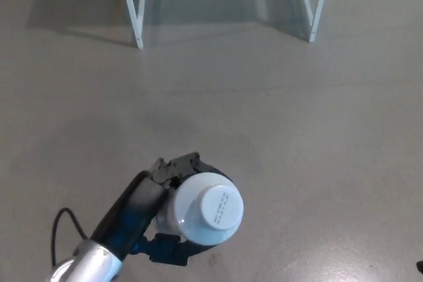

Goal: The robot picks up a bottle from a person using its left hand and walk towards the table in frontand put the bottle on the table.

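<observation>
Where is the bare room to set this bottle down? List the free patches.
The floor is bare from the bottle up to the white table legs, between the legs, and out to the right. The tabletop is out of view, so room there cannot be judged. Crowded only at lower left: the left hand, shut on the bottle, and its cable.

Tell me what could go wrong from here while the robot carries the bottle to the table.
1. The left hand holds the white bottle from the side, and its fingers are mostly hidden, so the grip cannot be checked. Walking may shake the bottle loose onto the floor.
2. Only the table legs show ahead, not the top. The robot may bump a leg.
</observation>
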